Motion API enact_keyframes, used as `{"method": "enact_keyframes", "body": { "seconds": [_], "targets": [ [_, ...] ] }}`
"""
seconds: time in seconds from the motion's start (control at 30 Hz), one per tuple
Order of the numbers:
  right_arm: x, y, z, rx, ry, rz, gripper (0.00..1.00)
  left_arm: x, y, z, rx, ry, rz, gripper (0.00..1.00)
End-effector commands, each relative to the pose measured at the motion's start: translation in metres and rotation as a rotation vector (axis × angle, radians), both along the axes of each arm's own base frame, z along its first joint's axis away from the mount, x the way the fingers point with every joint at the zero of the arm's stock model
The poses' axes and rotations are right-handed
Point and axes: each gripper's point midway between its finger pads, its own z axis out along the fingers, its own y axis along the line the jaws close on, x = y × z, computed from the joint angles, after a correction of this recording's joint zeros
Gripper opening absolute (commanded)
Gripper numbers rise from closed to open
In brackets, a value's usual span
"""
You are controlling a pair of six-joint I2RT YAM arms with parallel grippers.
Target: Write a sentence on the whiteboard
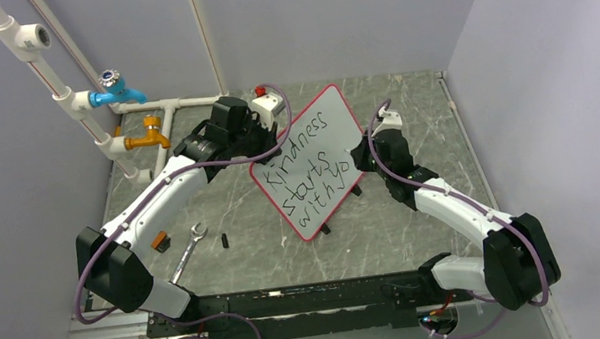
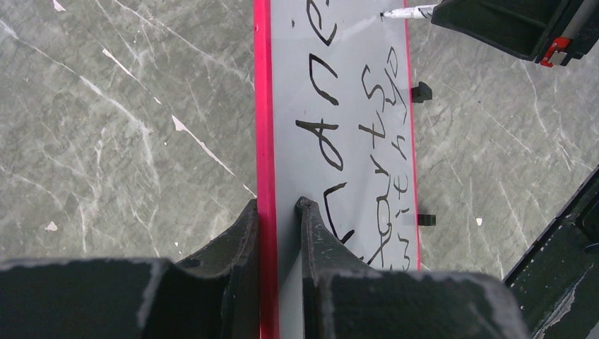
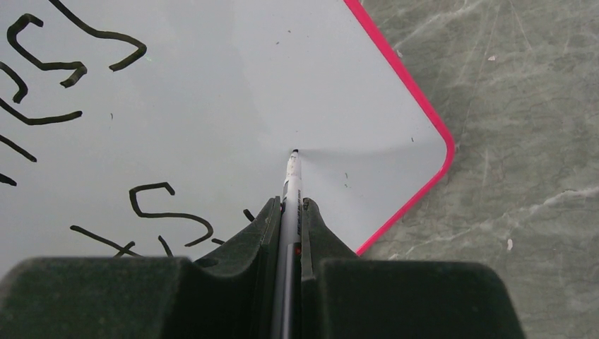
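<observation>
The whiteboard (image 1: pixel 331 114), white with a red rim, stands tilted at mid-table on small black feet (image 1: pixel 357 189). The sentence (image 1: pixel 305 167) on it reads "Kindness starts with yo" in black over three lines. My left gripper (image 1: pixel 261 148) is shut on the board's upper-left rim; in the left wrist view its fingers (image 2: pixel 277 203) clamp the red edge (image 2: pixel 263 106) beside the "K". My right gripper (image 1: pixel 364 156) is shut on a white marker (image 3: pixel 291 176). The marker's black tip rests on a blank patch of the whiteboard (image 3: pixel 212 85) near its rounded corner, right of the writing.
A silver wrench (image 1: pixel 190 250), a small black piece (image 1: pixel 225 240) and an orange-and-black piece (image 1: pixel 159 241) lie on the marble table left of the board. White pipes with a blue tap (image 1: pixel 116 92) and a yellow tap (image 1: pixel 150 137) stand at the back left.
</observation>
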Motion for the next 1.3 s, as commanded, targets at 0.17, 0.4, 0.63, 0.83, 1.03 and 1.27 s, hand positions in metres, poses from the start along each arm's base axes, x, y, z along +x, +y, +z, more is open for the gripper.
{"method": "enact_keyframes", "body": {
  "seconds": [0.17, 0.4, 0.63, 0.83, 1.03, 1.27],
  "targets": [
    [-0.015, 0.0, -0.016, 0.03, 0.019, 0.016, 0.0, -0.013, 0.04, -0.052, 0.271, 0.051, 0.001, 0.0],
    [-0.025, -0.007, -0.029, 0.015, 0.047, 0.003, 0.0, -0.012, 0.039, -0.051, 0.268, 0.05, 0.002, 0.0],
    [-0.023, -0.014, -0.032, -0.01, 0.062, -0.035, 0.0, -0.012, 0.039, -0.051, 0.267, 0.05, 0.001, 0.0],
    [-0.017, -0.018, -0.027, -0.032, 0.056, -0.063, 0.0, -0.013, 0.039, -0.051, 0.266, 0.051, -0.001, 0.0],
    [-0.006, -0.014, -0.016, -0.027, 0.036, -0.06, 0.0, -0.013, 0.038, -0.05, 0.263, 0.049, -0.002, 0.0],
    [0.01, -0.011, -0.004, -0.035, 0.011, -0.067, 0.0, -0.014, 0.038, -0.05, 0.263, 0.05, -0.004, 0.0]
  ]
}}
